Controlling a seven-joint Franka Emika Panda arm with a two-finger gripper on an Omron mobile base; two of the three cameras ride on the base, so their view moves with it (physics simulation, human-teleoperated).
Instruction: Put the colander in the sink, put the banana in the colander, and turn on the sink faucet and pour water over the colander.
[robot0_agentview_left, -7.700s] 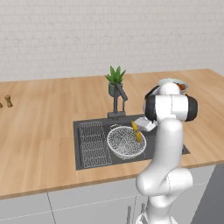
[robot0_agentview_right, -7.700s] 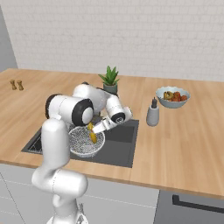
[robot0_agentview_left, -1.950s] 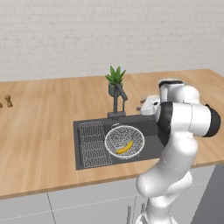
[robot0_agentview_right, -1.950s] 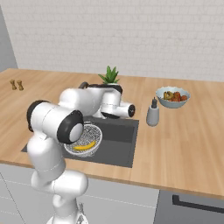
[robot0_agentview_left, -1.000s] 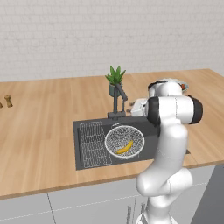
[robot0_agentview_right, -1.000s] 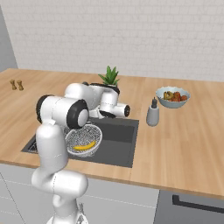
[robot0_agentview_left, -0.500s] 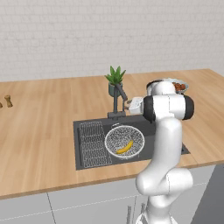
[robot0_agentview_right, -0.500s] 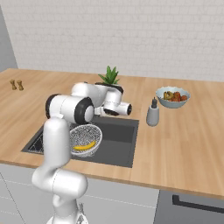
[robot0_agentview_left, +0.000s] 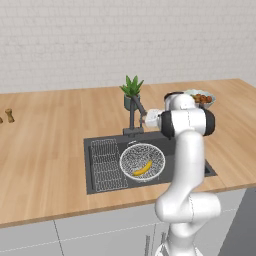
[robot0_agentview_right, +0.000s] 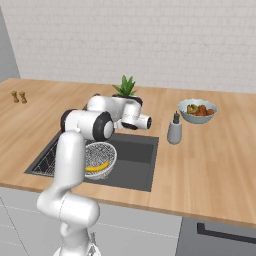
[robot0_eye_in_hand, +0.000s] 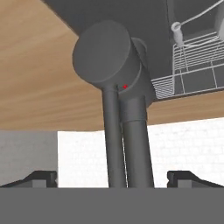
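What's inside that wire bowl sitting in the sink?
A banana lies inside the colander, which rests in the sink. The sink floor under the colander is covered by it.

We see a matt dark grey metal sink faucet (robot0_eye_in_hand: 116, 74) above a dark matt sink (robot0_agentview_left: 95, 186), a silvery wire-mesh colander (robot0_agentview_left: 129, 155) holding a smooth yellow banana (robot0_agentview_left: 142, 168), a thin wire rack (robot0_agentview_left: 106, 162), and a warm, grained wooden worktop (robot0_agentview_left: 45, 150).
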